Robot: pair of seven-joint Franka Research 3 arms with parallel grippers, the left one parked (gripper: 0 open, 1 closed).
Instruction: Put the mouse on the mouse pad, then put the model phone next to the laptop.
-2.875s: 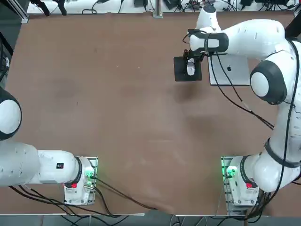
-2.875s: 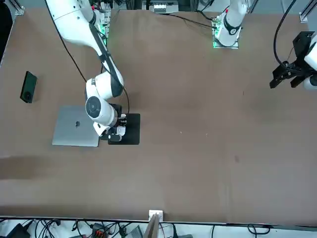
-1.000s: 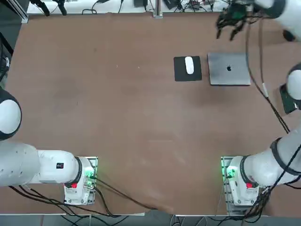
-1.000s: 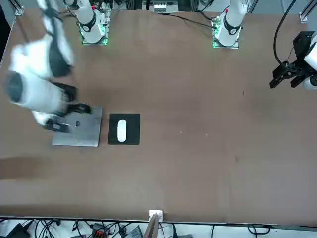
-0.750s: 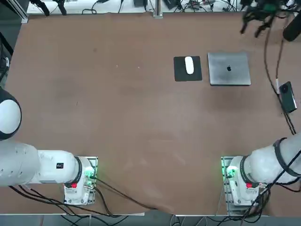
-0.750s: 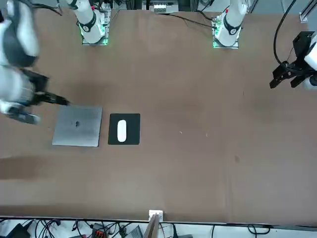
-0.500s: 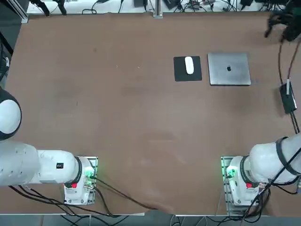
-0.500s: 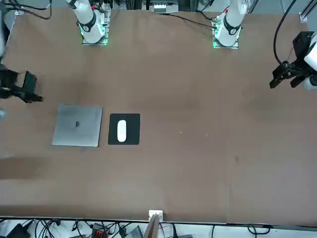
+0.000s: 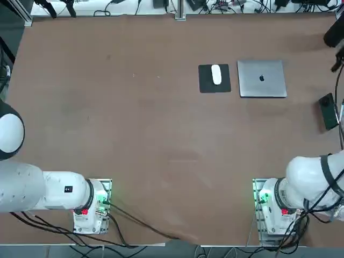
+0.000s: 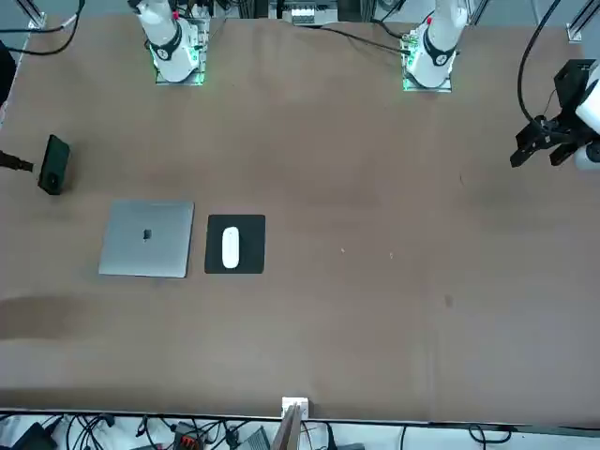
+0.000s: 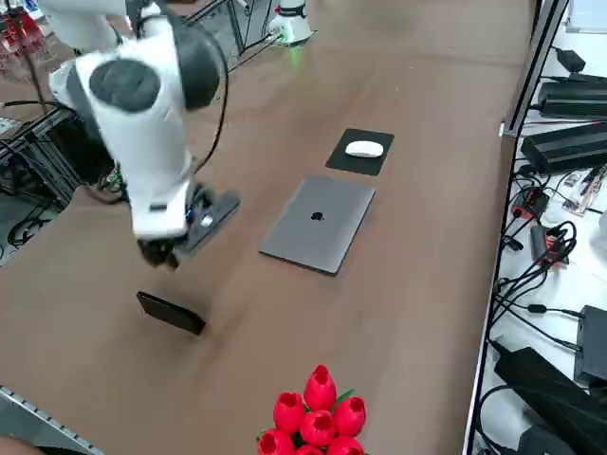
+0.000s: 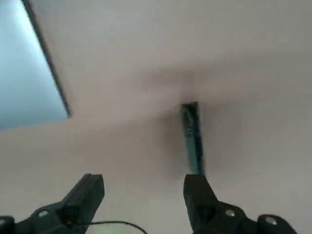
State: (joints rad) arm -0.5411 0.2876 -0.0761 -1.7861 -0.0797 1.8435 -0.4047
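Two items on the brown table already sit together: we see the white computer mouse lying wholly on the black mouse pad, with bare mat showing all around it. It rests toward the pad's far edge as the robot looks, its long side running away from the arm bases.

Just to the right of the pad, not touching it, we have the closed silver-grey laptop, lid up with the dark apple logo on show. Farther right, and closer to the bases, is the dark model phone — clear of the laptop, and raised on a long edge rather than lying flat. The front view gives us its round camera ring at one end.

The right gripper hangs in the air above the table, near the phone. Its two black fingers are spread wide apart, and they have hold of nothing. In the wrist view we see the phone nearly edge-on, well off the middle and close to the line of one fingertip.

From the right side we also find a bunch of red tulips, partly cut off by the picture's edge, and black cables spread over a white surface past the table's far edge.
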